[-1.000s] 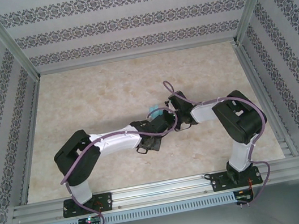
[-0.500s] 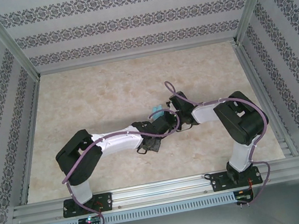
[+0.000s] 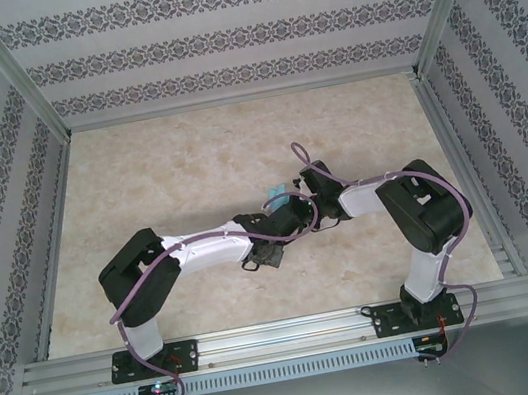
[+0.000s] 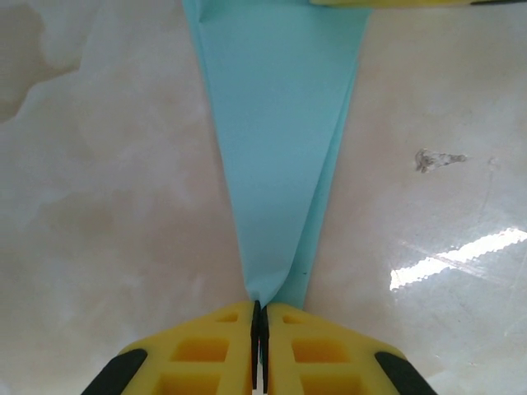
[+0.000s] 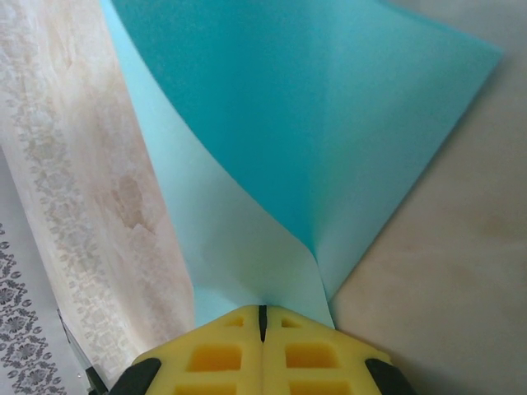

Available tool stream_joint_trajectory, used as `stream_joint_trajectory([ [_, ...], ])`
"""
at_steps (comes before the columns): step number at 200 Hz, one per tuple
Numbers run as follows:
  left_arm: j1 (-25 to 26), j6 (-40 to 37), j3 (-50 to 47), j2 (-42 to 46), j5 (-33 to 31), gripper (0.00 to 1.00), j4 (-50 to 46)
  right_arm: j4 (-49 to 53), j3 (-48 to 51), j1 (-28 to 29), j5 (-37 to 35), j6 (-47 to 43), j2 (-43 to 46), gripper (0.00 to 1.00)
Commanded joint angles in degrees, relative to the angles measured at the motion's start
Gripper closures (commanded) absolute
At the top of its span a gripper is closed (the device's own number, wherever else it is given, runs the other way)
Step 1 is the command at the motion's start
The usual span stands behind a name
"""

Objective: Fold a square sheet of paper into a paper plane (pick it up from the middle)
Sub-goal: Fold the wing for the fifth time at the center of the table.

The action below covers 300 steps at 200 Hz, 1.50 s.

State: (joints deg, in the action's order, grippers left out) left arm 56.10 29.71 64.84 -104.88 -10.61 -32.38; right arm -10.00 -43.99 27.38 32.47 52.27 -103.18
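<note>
Mid-surface, a bit right of centre, both claws meet on the paper plane.

Left claw: jaws just starting to open at the narrow pointed tip. The turquoise layers widen away from the tip.

Right claw: jaws fully closed on a folded edge of the same paper, with flaps spreading out from the grip.

Can't tell whether the paper rests on the surface or sits just off it.

My read: folding is mostly done. It's already dart-shaped with a centre crease, so this looks like late shaping or crease setting with both claws at the paper.

Next move wants one claw as anchor while the other works. No pulling apart, or the thin paper could tear or slip at the tip. Release one claw at a time so the dart doesn't spring open.
</note>
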Motion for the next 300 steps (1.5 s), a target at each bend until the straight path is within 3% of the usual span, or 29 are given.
stream_joint_trajectory([
  [1, 2.72, -4.17, 2.34, -0.39, -1.12, 0.86, -0.54, 4.97, 2.37, 0.00, -5.49, -0.17, -4.40, 0.96],
  [34, 3.44, -5.67, 2.58, -0.18, -1.91, 0.84, -0.49, 4.56, 2.77, -0.33, -5.37, -0.17, -4.40, 0.97],
  [67, 3.16, -5.51, 2.65, 2.05, -1.95, 0.75, -0.60, 4.95, 2.82, -0.47, -5.31, -0.33, -3.72, 0.97],
  [89, 1.10, -4.46, 0.75, 5.12, 2.53, 0.66, 1.76, 5.00, 2.82, -0.57, -5.05, -0.50, -3.61, 0.97],
  [134, -3.75, -1.72, -3.48, 12.54, 12.53, 0.64, 7.75, 4.81, 2.94, -0.57, -4.91, -0.60, -3.79, 0.97],
  [162, -8.10, 0.27, -6.78, 13.71, 15.22, 0.69, 9.09, 4.81, 3.03, -0.56, -4.81, -0.68, -3.61, 0.97],
  [206, -13.98, 5.91, -14.37, 14.04, 24.95, 0.82, 20.40, 4.90, 3.03, -0.57, -4.70, -0.77, -3.87, 0.98],
  [300, -14.44, 6.43, -15.05, 8.99, 29.95, 0.90, 24.09, 5.69, 3.03, -0.66, -5.05, -0.97, -3.78, 0.98],
])
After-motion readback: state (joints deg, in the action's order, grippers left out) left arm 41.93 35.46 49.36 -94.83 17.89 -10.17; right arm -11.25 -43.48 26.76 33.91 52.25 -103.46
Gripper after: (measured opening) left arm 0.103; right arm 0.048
